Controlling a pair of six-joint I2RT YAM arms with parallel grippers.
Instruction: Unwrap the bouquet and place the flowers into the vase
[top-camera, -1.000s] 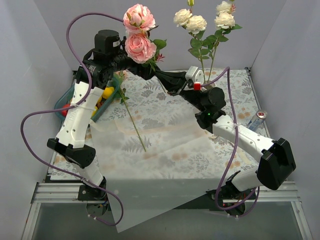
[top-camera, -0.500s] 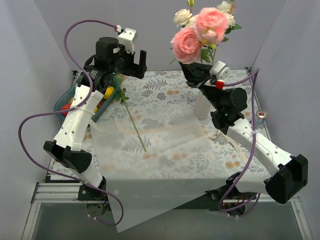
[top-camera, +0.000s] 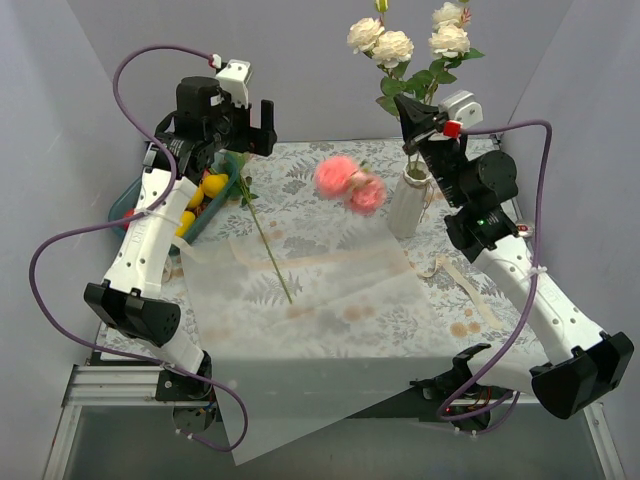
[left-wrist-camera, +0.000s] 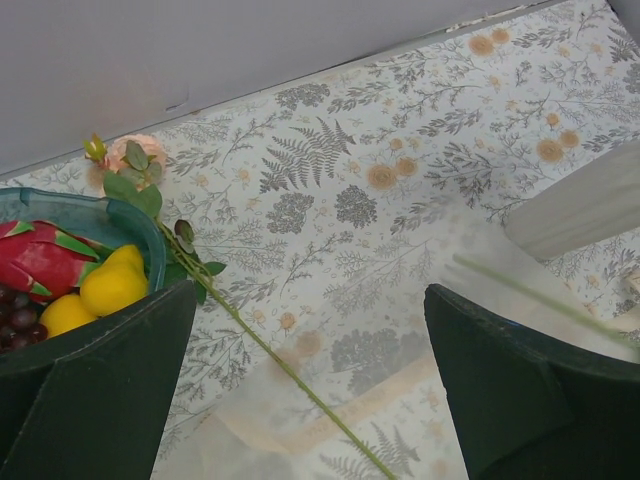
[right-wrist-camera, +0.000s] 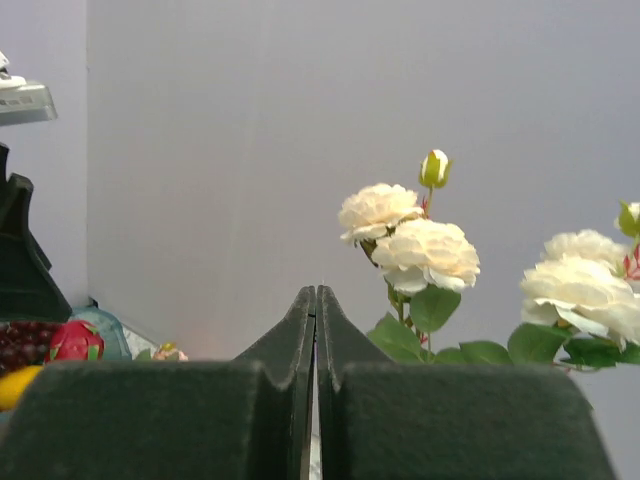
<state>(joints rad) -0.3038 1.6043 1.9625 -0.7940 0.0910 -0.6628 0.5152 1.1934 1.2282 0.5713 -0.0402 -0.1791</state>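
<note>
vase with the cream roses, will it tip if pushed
Likely top-heavy: the vase is narrow and the cream roses stand tall above it, so a push up high could tip it. It looks like hard ceramic, so probably rigid and breakable.

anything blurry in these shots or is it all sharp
top external: the pink roses are smeared by motion, the rest crisp; left wrist: the green stem at right is soft, the tablecloth sharp; right wrist: the cream roses are sharp, the shut right end effector a dark mass up close
</note>
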